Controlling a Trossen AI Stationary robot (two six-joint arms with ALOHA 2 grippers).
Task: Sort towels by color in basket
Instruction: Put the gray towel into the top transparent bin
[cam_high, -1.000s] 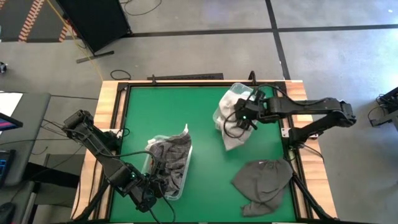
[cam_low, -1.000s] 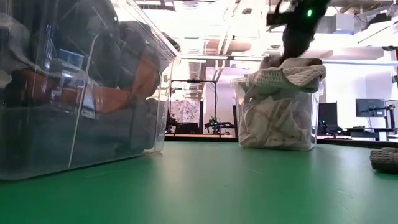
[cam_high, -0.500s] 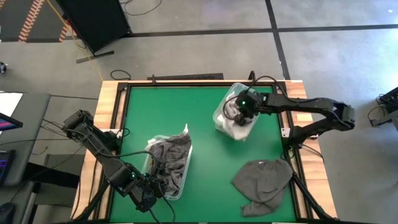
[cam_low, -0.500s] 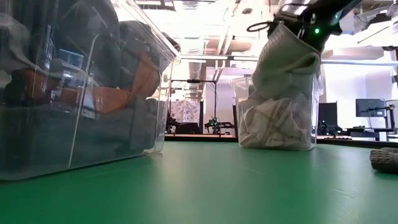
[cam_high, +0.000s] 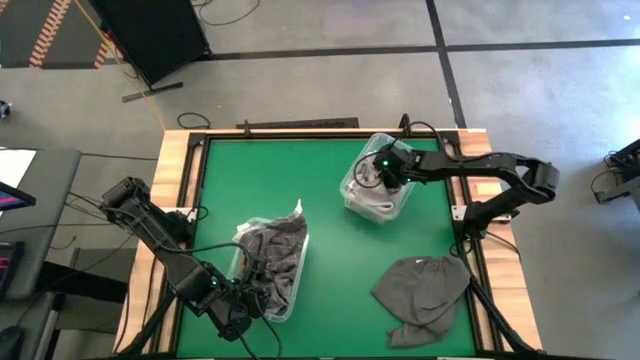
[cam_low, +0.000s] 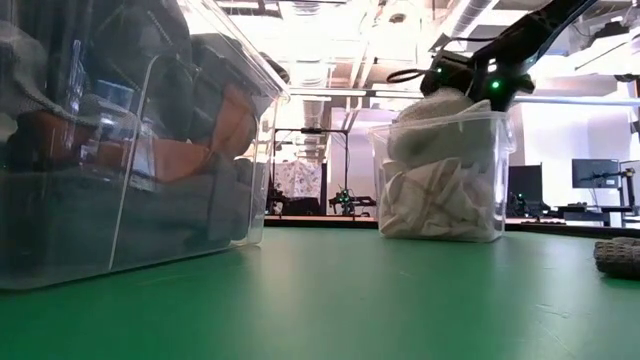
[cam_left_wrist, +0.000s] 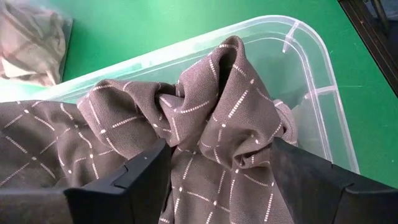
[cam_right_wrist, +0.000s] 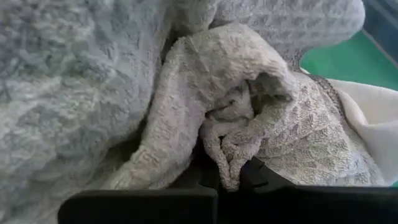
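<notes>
My right gripper (cam_high: 379, 183) is shut on a beige-grey towel (cam_high: 375, 200) and stands low over the clear bin (cam_high: 352, 183) at the far right. The towel (cam_low: 430, 110) sits bunched on top of white cloths (cam_low: 430, 195) inside that bin. My left gripper (cam_left_wrist: 217, 186) is open at the near end of the clear bin (cam_high: 292, 290) at the near left. A dark grey checked towel (cam_left_wrist: 205, 118) lies heaped in that bin under and between its fingers; whether they touch it I cannot tell. A heathered grey towel (cam_high: 425, 288) lies flat on the table at the near right. My right gripper pinches a bunched fold (cam_right_wrist: 227, 149) of the beige-grey towel between its two fingers. It comes from above, slanting down into the bin. The rest of the towel lies slack and crumpled on the white cloths, rising above the bin's rim (cam_low: 400, 128).
The near-left bin also holds a rust orange cloth (cam_low: 190, 150) under the dark ones. Green table between the two bins (cam_high: 320, 180) is bare. Black rails (cam_high: 195, 190) edge the table, and cables hang by both arms.
My right gripper has sunk toward the far-right bin, shifted a little and rolled. The beige-grey towel, which hung down past the bin's near side, has been carried over the rim and now sits bunched inside on the white cloths.
</notes>
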